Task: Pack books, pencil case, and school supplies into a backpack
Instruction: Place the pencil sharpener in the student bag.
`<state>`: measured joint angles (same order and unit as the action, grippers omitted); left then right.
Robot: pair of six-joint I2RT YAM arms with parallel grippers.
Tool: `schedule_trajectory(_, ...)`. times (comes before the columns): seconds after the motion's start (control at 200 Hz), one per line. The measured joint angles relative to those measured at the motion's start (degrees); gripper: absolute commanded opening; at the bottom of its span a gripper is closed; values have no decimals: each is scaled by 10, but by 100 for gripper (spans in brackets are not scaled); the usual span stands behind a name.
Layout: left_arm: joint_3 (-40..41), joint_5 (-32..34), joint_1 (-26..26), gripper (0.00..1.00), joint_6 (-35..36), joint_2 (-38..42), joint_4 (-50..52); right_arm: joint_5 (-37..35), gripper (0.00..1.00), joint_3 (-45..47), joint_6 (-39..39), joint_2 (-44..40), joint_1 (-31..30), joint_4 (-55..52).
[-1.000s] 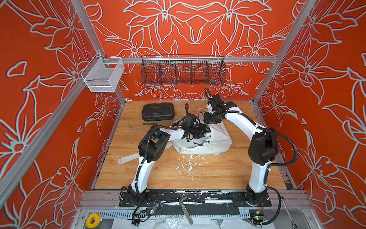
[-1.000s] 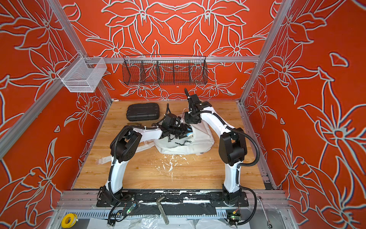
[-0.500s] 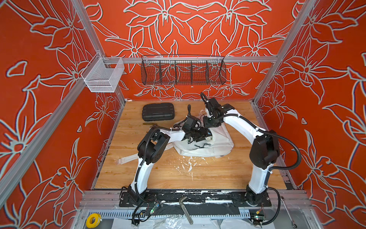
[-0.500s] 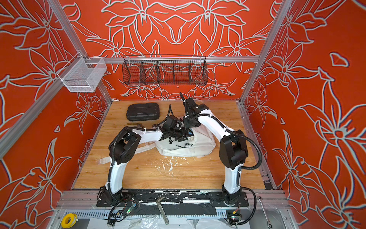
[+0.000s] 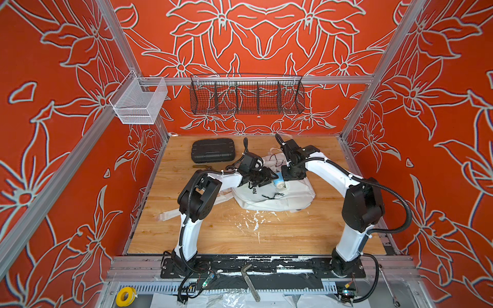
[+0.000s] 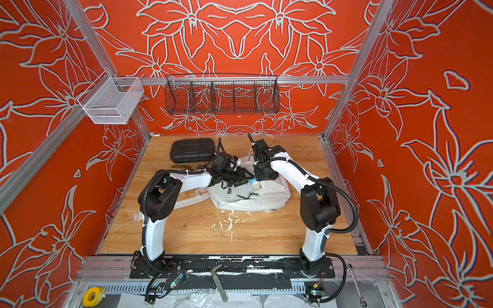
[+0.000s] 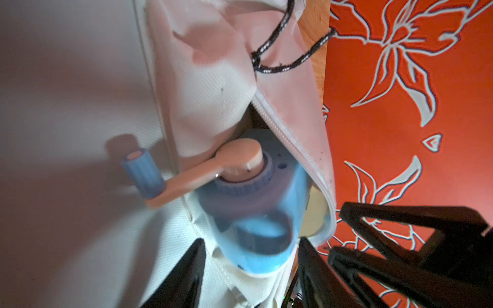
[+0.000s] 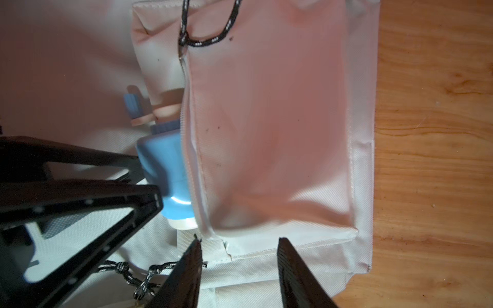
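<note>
The white backpack (image 5: 277, 198) (image 6: 256, 201) lies flat on the wooden table. The light-blue pencil sharpener (image 5: 279, 183) (image 6: 254, 183) (image 7: 256, 213) (image 8: 168, 170) sticks halfway into its front pocket, crank outside. My left gripper (image 5: 269, 177) (image 7: 250, 256) is open and straddles the sharpener's outer end, with a gap at one finger. My right gripper (image 5: 288, 179) (image 8: 238, 248) is open just above the pocket's corner, holding nothing. A black cord zip pull (image 8: 205, 40) lies on the pocket. The books and the pencil case are out of view.
A black ribbed hard case (image 5: 213, 150) lies at the back left of the table, with a small metal fitting (image 5: 202, 167) in front of it. A black wire basket (image 5: 246, 97) and a white mesh basket (image 5: 138, 102) hang on the walls. A white strap (image 5: 170, 214) trails left.
My right gripper has come forward and down onto the backpack beside the sharpener, and its jaws have widened. The left gripper has stayed at the sharpener.
</note>
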<state>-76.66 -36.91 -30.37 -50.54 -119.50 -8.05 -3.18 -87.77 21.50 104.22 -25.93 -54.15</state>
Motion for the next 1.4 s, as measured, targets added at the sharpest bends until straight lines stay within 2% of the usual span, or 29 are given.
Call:
schedule_trajectory(0.15, -17, -20, 0, 38, -7, -19, -4, -7, 48, 5, 5, 16, -4, 14)
schedule_trajectory(0.23, -19, -24, 0, 35, -7, -19, -4, -10, 42, -1, 8, 32, -5, 16)
schedule_trajectory(0.285, -19, -24, 0, 30, -9, -19, -4, -14, 33, -9, 8, 47, -5, 14)
schedule_trajectory(0.395, -19, -33, 0, 29, -9, -22, -5, -24, 12, -15, 15, 56, -6, 13)
schedule_trajectory(0.48, -19, -35, 0, 28, -10, -22, -6, -31, 0, -15, 10, 56, -7, 11)
schedule_trajectory(0.771, -26, -52, 0, 27, -23, -35, -19, -17, 0, -31, -18, 46, -7, 17)
schedule_trajectory(1.081, -24, -49, -9, 27, -89, -52, -72, 125, 0, 18, 1, 5, 6, 156)
schedule_trajectory(1.156, -24, -44, -7, 27, -98, -56, -73, 139, 0, 35, 12, 5, 8, 184)
schedule_trajectory(1.301, -28, -36, -7, 26, -89, -56, -64, 162, 0, 69, 32, -2, 19, 227)
schedule_trajectory(1.396, -48, -31, -8, 26, -57, -56, -18, 177, 0, 97, 47, -12, 29, 257)
